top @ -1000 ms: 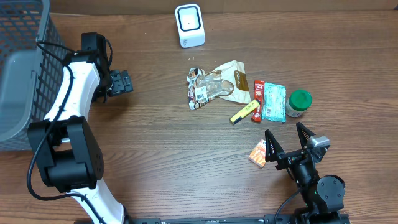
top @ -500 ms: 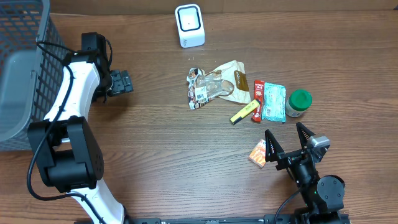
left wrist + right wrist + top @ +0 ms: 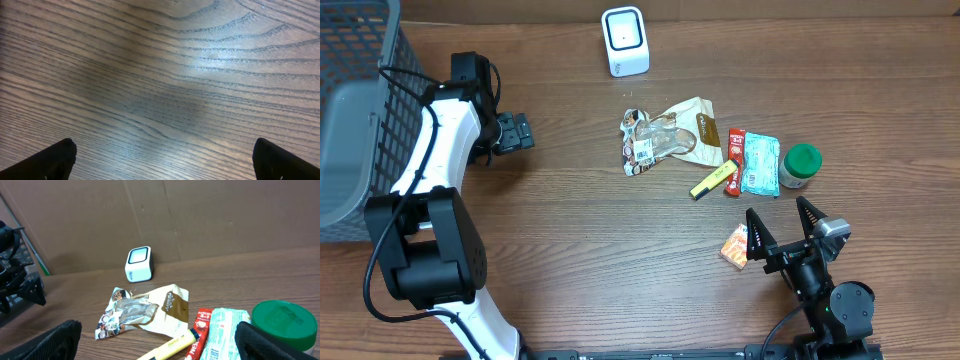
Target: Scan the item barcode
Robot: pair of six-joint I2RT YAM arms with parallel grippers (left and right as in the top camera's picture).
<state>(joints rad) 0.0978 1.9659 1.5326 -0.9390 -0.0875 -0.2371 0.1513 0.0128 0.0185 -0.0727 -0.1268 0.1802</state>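
Observation:
A white barcode scanner (image 3: 625, 41) (image 3: 138, 264) stands upright at the back of the table. Several items lie in a cluster right of centre: a crumpled snack bag (image 3: 665, 137) (image 3: 145, 311), a yellow highlighter (image 3: 713, 181) (image 3: 172, 345), a red coffee sachet (image 3: 734, 161) (image 3: 200, 330), a teal packet (image 3: 760, 164) (image 3: 225, 332) and a green-lidded jar (image 3: 801, 165) (image 3: 284, 322). A small orange packet (image 3: 735, 245) lies apart, beside my right gripper (image 3: 783, 228) (image 3: 160, 342), which is open and empty, facing the cluster from the front. My left gripper (image 3: 515, 132) (image 3: 165, 160) hangs open over bare wood at the far left.
A dark wire basket (image 3: 360, 100) with a grey liner fills the back left corner, just behind the left arm (image 3: 440, 140). A cardboard wall (image 3: 200, 215) backs the table behind the scanner. Bare wood lies between the left gripper and the item cluster.

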